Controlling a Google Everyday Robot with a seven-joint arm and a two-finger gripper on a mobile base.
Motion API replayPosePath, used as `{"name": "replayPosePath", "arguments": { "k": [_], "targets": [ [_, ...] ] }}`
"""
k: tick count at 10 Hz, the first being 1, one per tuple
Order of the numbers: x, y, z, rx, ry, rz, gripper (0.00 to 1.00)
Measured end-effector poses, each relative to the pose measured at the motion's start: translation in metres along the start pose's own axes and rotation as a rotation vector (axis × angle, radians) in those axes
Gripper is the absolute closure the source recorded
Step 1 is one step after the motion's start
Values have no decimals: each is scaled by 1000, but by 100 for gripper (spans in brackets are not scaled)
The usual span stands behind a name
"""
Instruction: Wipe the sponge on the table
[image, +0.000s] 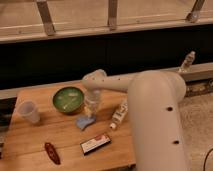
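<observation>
The light-blue sponge (82, 123) lies on the wooden table (35, 140), just in front of the green bowl. My gripper (90, 113) points down from the white arm and is shut on the sponge's right end, pressing it against the tabletop. The arm reaches in from the right and hides the table's right part.
A green bowl (68, 98) stands behind the sponge, with a clear plastic cup (28, 111) at the left. A white bottle (119, 114) lies to the right. A black-and-white box (95, 143) and a dark red item (51, 152) sit near the front edge. Another bottle (187, 61) stands on the back ledge.
</observation>
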Motion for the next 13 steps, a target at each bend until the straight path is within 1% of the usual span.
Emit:
{"name": "replayPosePath", "arguments": {
  "k": [2,4,5,7,8,10,11,13],
  "targets": [
    [-27,-44,15,11,-14,3,100],
    [-48,-65,21,20,-5,36,100],
    [-56,-69,22,22,3,53,100],
    [-71,-65,21,24,17,92,100],
    [-76,-54,18,26,27,120,100],
    [-78,-24,11,21,36,156,100],
    [-76,-3,6,17,41,175,100],
    [-69,54,-9,0,49,220,100]
  ]
}}
